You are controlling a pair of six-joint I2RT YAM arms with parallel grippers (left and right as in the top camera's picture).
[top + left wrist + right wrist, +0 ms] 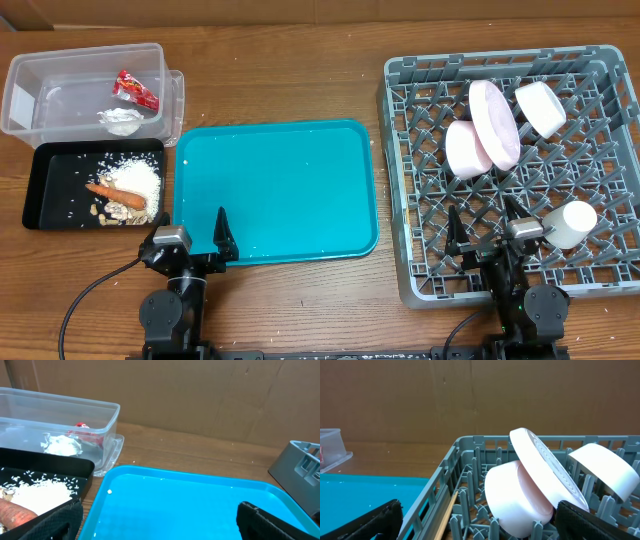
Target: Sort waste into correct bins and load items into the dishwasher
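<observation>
Left gripper [188,242]: fingers apart, empty, at the near edge of the teal tray [275,190]; right gripper [486,230]: also spread, holding nothing, over the dish rack [400,200]. In the rack a plate [494,122] leans on edge between 2 bowls [467,150]; a cup [570,224] lies on its side; chopsticks [447,512] lie by the left wall. Wrapper [135,90] and paper wad [122,120] sit in the clear tub [30,80]; carrot [112,191], rice [140,178] and nut scraps [125,210] in the black tray [40,200].
</observation>
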